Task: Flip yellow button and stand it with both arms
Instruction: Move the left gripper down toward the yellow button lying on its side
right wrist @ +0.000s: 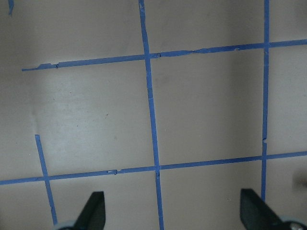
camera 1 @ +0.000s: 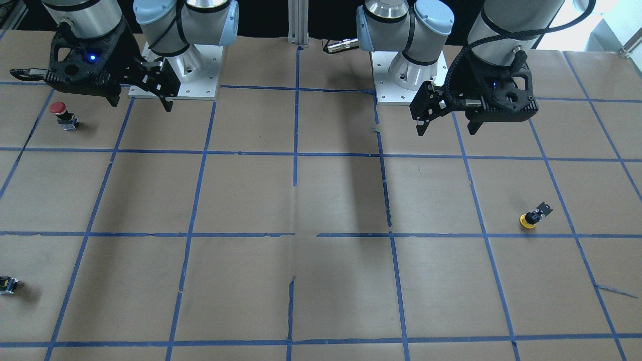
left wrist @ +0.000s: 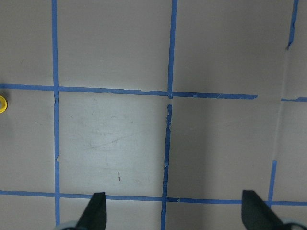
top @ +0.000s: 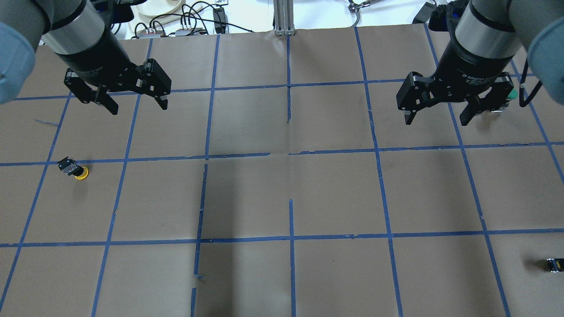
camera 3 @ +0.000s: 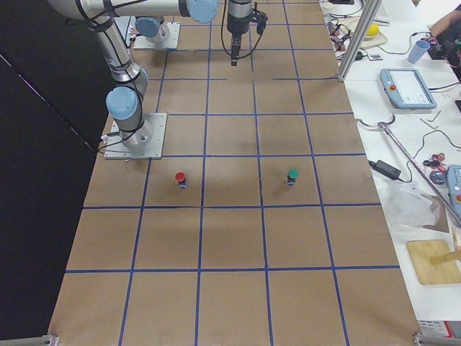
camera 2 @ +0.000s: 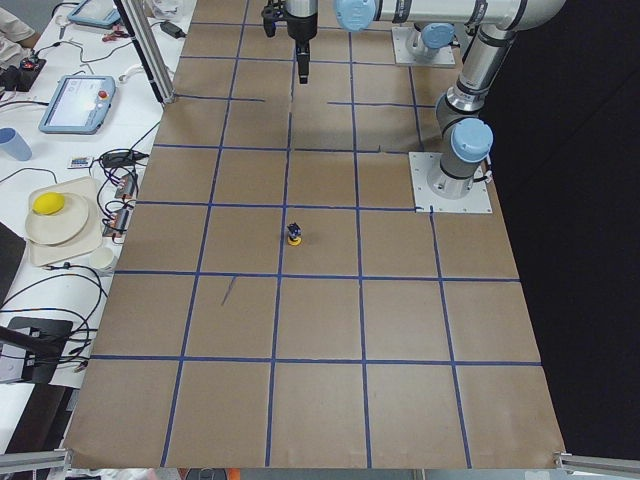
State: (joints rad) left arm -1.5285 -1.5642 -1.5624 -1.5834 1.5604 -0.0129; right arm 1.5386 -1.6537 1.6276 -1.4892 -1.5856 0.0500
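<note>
The yellow button (camera 1: pixel 530 219) sits on the brown paper at the robot's left side. Its yellow cap seems to be down and its grey base up. It also shows in the overhead view (top: pixel 76 170) and the exterior left view (camera 2: pixel 294 235), and as a yellow sliver at the left edge of the left wrist view (left wrist: pixel 2 104). My left gripper (top: pixel 139 108) hovers open and empty, about one grid square beyond the button. My right gripper (top: pixel 437 119) hovers open and empty on the far right side of the table.
A red-capped button (camera 1: pixel 61 113) stands near the right arm's base. A green-capped button (camera 3: pixel 292 175) stands beyond the right gripper. The red-capped button's dark base shows at the near right edge of the overhead view. Blue tape lines grid the paper.
</note>
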